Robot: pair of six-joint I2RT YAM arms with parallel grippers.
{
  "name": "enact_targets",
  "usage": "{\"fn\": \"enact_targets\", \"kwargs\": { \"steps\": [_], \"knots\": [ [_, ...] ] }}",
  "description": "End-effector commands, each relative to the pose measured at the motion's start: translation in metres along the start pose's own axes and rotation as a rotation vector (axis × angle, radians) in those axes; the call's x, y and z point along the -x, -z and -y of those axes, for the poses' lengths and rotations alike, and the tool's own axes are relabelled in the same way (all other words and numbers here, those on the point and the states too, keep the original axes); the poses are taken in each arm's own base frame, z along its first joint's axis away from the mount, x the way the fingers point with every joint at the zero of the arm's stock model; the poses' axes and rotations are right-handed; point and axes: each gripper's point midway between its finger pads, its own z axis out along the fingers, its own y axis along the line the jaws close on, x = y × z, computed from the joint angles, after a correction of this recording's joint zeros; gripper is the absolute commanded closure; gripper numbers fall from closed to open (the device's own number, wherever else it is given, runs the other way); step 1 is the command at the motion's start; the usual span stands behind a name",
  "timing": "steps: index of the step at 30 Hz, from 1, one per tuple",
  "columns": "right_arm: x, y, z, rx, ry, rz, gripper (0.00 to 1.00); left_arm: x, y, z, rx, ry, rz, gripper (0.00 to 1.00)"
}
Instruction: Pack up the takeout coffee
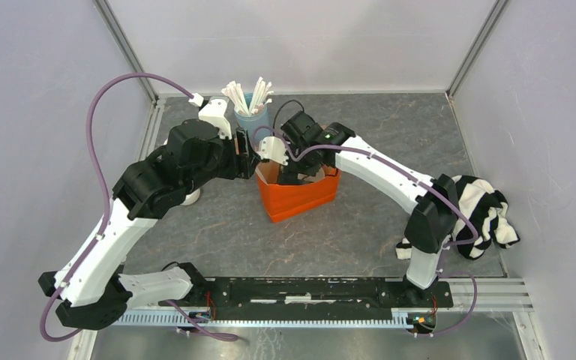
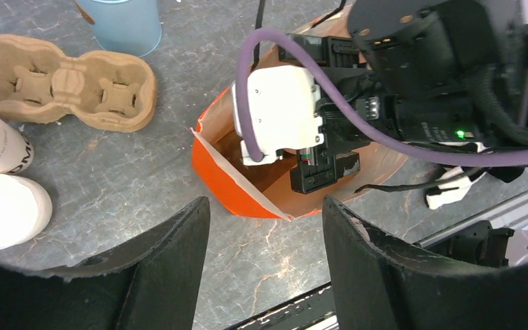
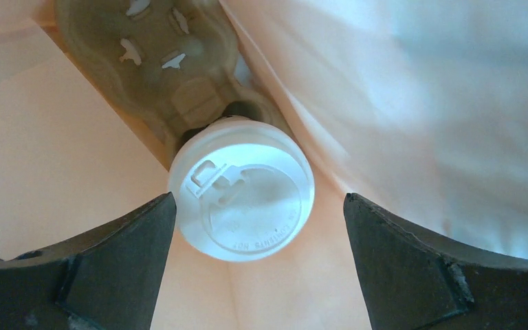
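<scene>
The takeout coffee (image 3: 240, 189) sits at one end of a pulp carrier (image 3: 158, 62) inside the orange bag (image 1: 298, 196); the raised lettering on its white lid is too faint to read. The right gripper (image 3: 258, 206) straddles the lid, fingers spread wide and touching nothing. The left gripper (image 2: 265, 206) hovers outside the bag, parted and empty.

The left arm (image 1: 131, 217) rose from its base at the near left, bent at the elbow and reached inward; the left gripper (image 2: 267, 265) tilted downward, its two dark fingers (image 2: 158, 268) spread apart with nothing between them; the right arm (image 1: 390, 176) climbed from its base at the near right, folded at the elbow and stretched leftward; its wrist (image 1: 304, 131) turned steeply down; the right gripper (image 3: 258, 199) pointed downward, jaws spread wide, neither finger gripping anything; the two wrists sat just beside each other.
</scene>
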Motion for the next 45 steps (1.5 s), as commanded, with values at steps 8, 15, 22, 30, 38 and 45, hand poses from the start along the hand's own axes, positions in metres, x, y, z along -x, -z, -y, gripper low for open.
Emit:
{"fn": "enact_targets", "kwargs": {
  "steps": [8,15,22,30,38,45],
  "knots": [
    [0.016,0.071,0.017,-0.141,-0.098,0.120,0.02,0.000,-0.010,0.021,-0.056,0.154,-0.008,0.34],
    [0.050,0.136,0.041,-0.258,-0.230,0.305,0.02,0.005,-0.007,0.021,-0.050,0.216,0.011,0.32],
    [0.084,0.204,0.060,-0.345,-0.307,0.519,0.02,0.014,-0.009,0.031,-0.070,0.242,0.011,0.32],
    [0.042,0.312,0.095,-0.737,-0.679,0.722,0.02,0.019,-0.014,0.037,-0.078,0.259,0.004,0.29],
    [-0.069,0.323,0.048,-0.922,-0.810,0.642,0.02,0.029,-0.014,0.032,-0.057,0.276,0.053,0.22],
    [-0.097,0.263,-0.006,-0.717,-0.899,0.603,0.02,0.036,-0.027,0.025,-0.026,0.310,0.051,0.18]
  ]
}}
